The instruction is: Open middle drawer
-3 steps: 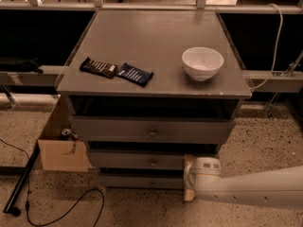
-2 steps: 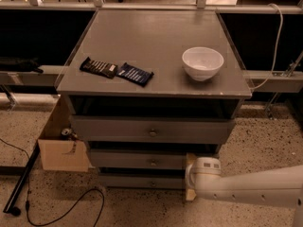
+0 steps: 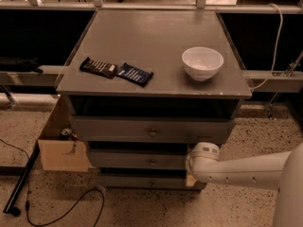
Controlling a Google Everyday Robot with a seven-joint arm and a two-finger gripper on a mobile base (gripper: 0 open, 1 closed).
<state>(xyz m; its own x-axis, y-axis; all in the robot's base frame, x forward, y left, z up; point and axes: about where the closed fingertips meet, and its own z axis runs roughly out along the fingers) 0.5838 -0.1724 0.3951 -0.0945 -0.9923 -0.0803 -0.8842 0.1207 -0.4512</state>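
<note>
A grey cabinet has three drawer fronts stacked under its top. The middle drawer [image 3: 132, 160] is the second front, with a small round metal knob [image 3: 152, 162] at its centre. It sits recessed behind the top drawer [image 3: 118, 128], which stands out furthest. My white arm comes in low from the right. My gripper [image 3: 191, 167] is at the right end of the middle drawer front, well right of the knob. Its end is pressed close against the cabinet front, between the middle and bottom drawers.
On the cabinet top [image 3: 151, 41] lie two dark snack bars [image 3: 116, 71] and a white bowl [image 3: 202, 63]. A cardboard box [image 3: 61, 150] stands on the floor at the cabinet's left. A black cable [image 3: 61, 212] and a dark pole lie on the speckled floor.
My arm's end has shifted slightly in toward the cabinet front. The drawers, bowl and bars have not moved.
</note>
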